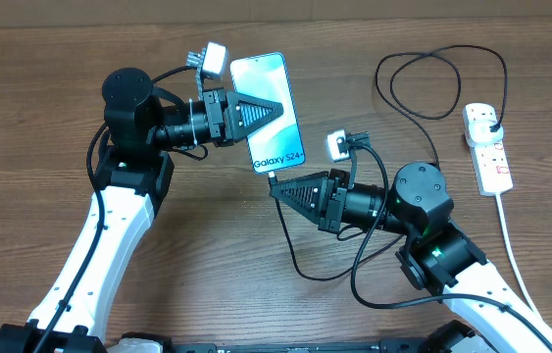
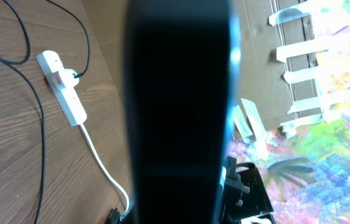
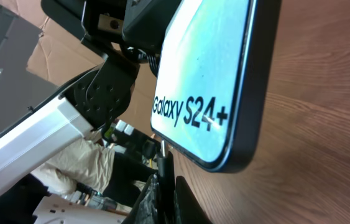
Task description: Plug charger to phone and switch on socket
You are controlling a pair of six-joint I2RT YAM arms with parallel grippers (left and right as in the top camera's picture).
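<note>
The phone [image 1: 277,142], its blue screen reading "Galaxy S24+", is held off the table with my left gripper [image 1: 274,110] shut on its side. In the left wrist view its dark body [image 2: 178,112] fills the middle. My right gripper [image 1: 277,186] is shut on the charger's connector [image 3: 164,158], whose metal tip touches the phone's [image 3: 206,74] lower edge. I cannot tell whether it is in the port. The black cable [image 1: 293,250] loops across the table to a plug in the socket [image 1: 491,157], a white strip at the right.
The socket's thick white cord [image 1: 511,245] runs toward the front right edge. A loop of black cable [image 1: 393,93] lies behind the right arm. Cardboard and a colourful painted sheet [image 2: 324,124] lie beyond the table.
</note>
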